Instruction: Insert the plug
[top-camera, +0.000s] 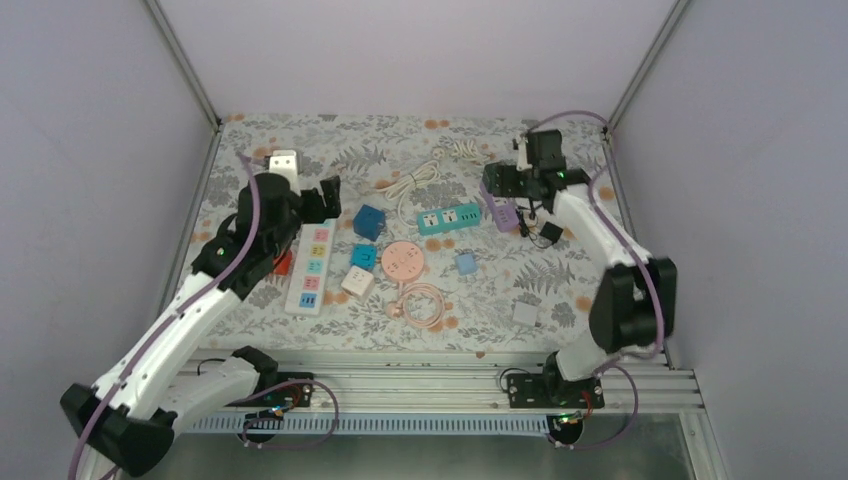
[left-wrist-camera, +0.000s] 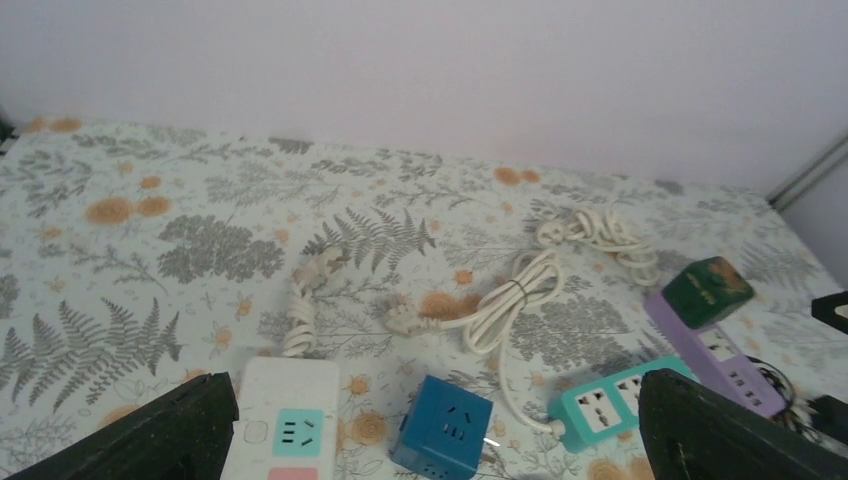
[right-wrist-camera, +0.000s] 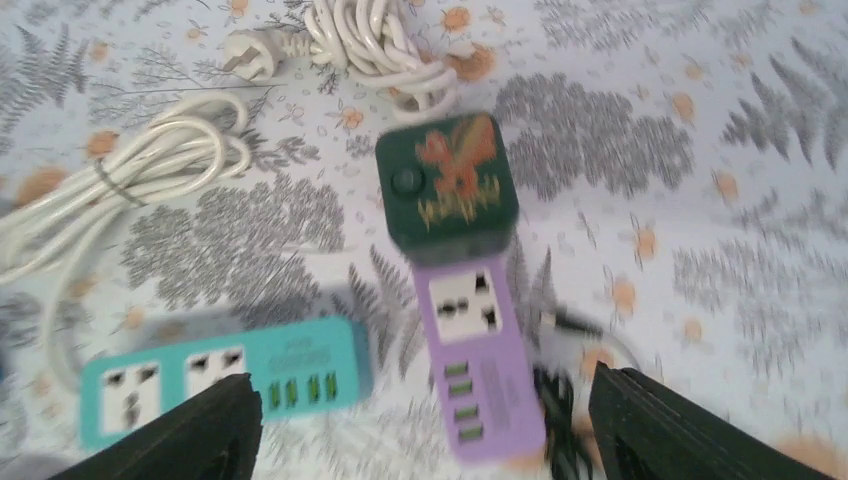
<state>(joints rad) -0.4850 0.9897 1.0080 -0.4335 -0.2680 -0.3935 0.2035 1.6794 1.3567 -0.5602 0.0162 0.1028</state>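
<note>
A: How did that plug look to handle?

B: The dark green plug (right-wrist-camera: 447, 185) was a small, stiff plastic block. I'd judge it light, with smooth sides that could slip. It was best taken across two opposite flat sides and pressed straight down, since the purple strip (right-wrist-camera: 480, 390) under it looked light enough to shift.

A: Where did it lie?

B: Toward the far right corner of the table, on the far end of the purple strip, apparently seated in a socket.

A: And the claws?

B: The right claw (right-wrist-camera: 422, 400) hung released above the strip, fingers wide and touching nothing, with the plug just beyond its tips. The left claw (left-wrist-camera: 435, 395) was released too, well apart, over the white strip (left-wrist-camera: 285, 420) toward the table's left edge.
</note>
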